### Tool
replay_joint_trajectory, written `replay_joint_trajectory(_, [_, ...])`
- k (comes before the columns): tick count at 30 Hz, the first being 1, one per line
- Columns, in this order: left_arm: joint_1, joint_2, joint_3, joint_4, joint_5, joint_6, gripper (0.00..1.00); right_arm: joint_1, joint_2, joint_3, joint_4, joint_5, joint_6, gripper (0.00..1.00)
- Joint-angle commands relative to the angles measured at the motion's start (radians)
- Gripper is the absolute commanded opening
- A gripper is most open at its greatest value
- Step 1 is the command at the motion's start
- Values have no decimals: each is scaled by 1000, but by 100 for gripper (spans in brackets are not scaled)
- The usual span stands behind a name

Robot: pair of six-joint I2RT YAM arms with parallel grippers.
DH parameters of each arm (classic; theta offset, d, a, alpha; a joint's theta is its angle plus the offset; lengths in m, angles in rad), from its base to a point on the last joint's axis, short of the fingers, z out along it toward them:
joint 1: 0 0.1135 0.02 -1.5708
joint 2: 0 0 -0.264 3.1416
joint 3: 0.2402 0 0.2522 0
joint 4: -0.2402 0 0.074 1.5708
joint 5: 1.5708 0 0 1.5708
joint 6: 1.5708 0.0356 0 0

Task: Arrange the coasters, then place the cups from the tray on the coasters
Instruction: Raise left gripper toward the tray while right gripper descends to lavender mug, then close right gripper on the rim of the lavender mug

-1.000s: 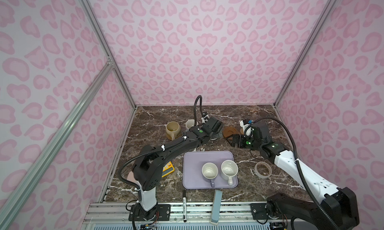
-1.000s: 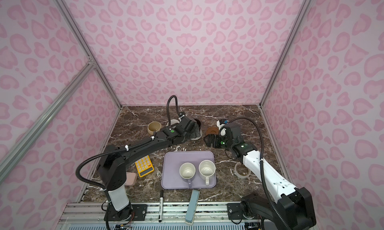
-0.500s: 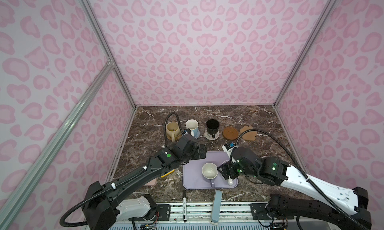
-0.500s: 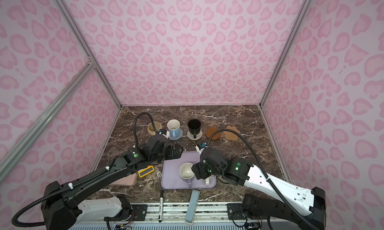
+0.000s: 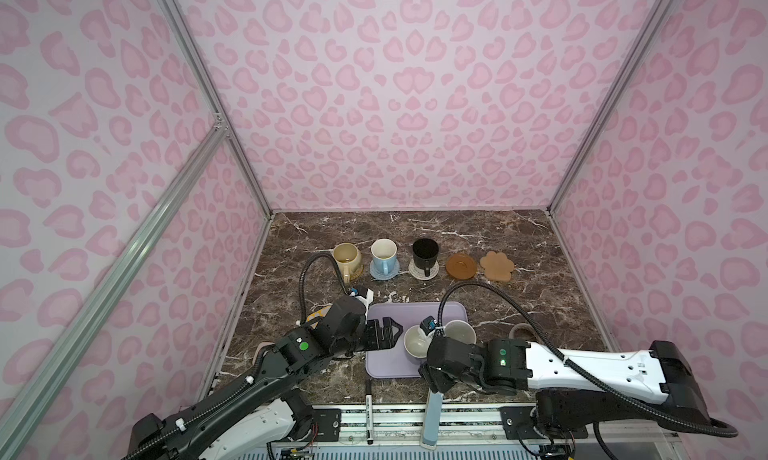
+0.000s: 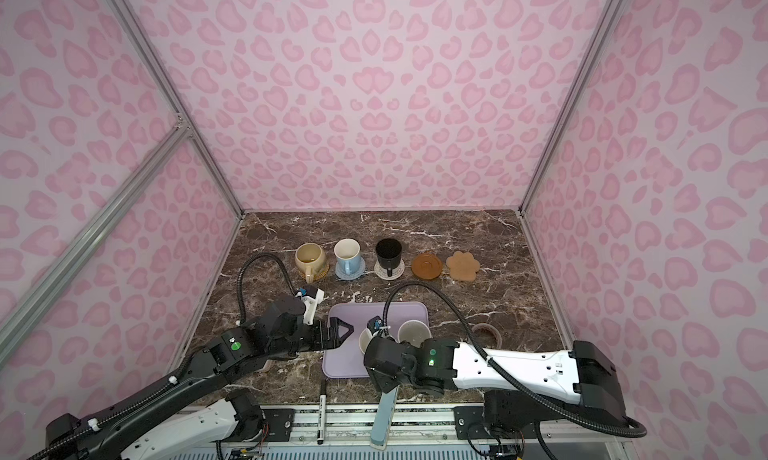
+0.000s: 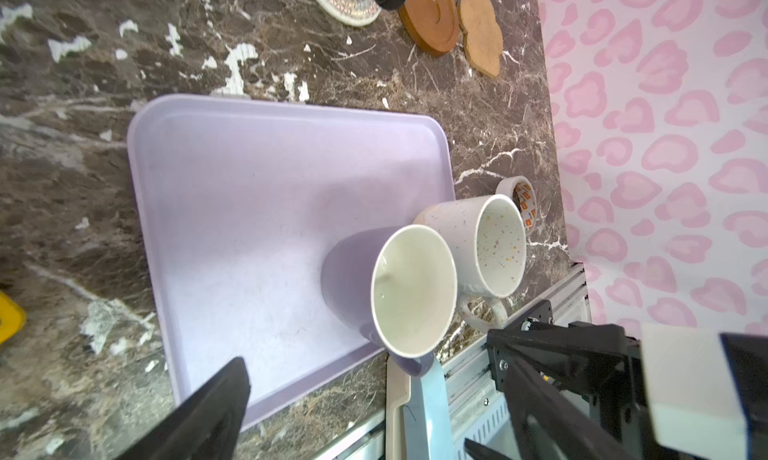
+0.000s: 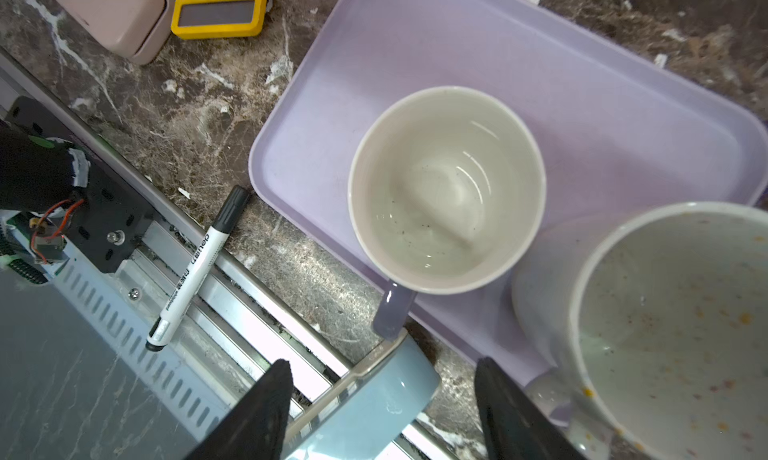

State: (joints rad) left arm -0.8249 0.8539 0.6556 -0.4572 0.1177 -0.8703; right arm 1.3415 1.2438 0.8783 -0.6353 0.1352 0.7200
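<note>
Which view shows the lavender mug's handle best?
The right wrist view: the glossy lavender ceramic mug sits central, handle fully visible. The left wrist view shows only the handle's end; in both top views the right arm hides it.

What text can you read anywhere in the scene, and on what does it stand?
Marker: a black brand word and smaller print along the barrel, both too blurred and turned to read surely.
Tape roll: orange marks inside the core, unreadable.
Calculator: display blank; key labels cut off by the frame edge.
No other text shows.
</note>
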Motion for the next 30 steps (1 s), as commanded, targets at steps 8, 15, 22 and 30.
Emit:
replay_joint_trajectory(8, [0,12,-80,90,-2,-71,97,-28,159,2,84,18,64,51])
replay_joint_trajectory(15, [2,-24,-113,110,-38,-95,97,-90,253,33,126,11,51,42])
replay_joint_trajectory(22, [6,-32,-125,100,-116,-133,97,-127,378,127,97,19,0,39])
replay_joint_trajectory(30, [66,-104,-163,67,-150,-140,97,-134,450,181,97,17,-43,32])
